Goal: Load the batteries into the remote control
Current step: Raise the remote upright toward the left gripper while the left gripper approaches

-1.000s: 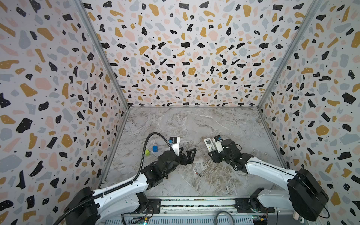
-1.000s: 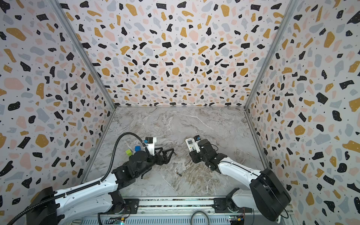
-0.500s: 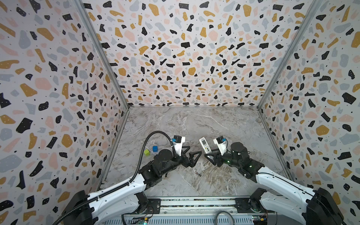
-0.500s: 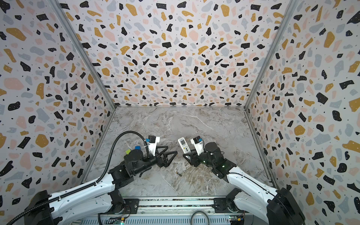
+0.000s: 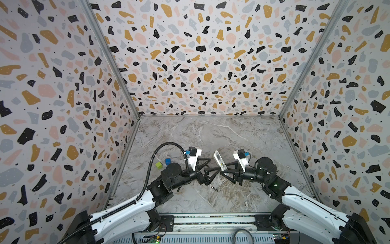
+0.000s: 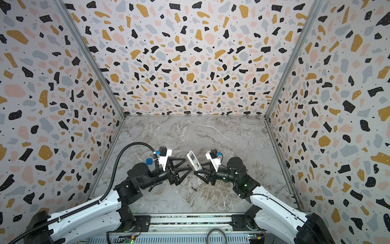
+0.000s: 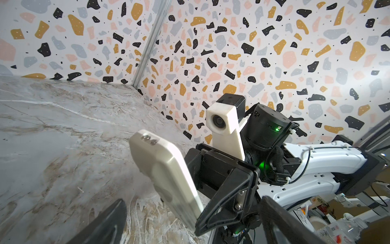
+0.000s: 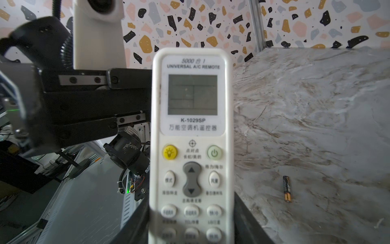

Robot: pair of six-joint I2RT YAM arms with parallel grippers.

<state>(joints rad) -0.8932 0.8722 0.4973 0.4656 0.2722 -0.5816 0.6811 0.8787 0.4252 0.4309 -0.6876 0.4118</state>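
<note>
Two robot arms meet over the middle of the counter, nearer its front edge than its back edge. The right pincer pinches the remote control by its bottom end, one finger on each long side. It holds the remote up off the counter, tilted, with the screen end highest. The buttons face the right arm, and the plain white back faces the left arm. I think it is held that way so the left arm can get at the back, where the batteries go. The back looks shut to me.

The left pincer is spread wide and holds nothing. It hangs just beside the remote, maybe ready to help.

One battery lies flat on the counter, near the front edge and just below the two pincers. A second one lies farther back, behind the pincers. It must be picked up later.

A blue cube and a green cube sit near the left edge, out of the way.
</note>
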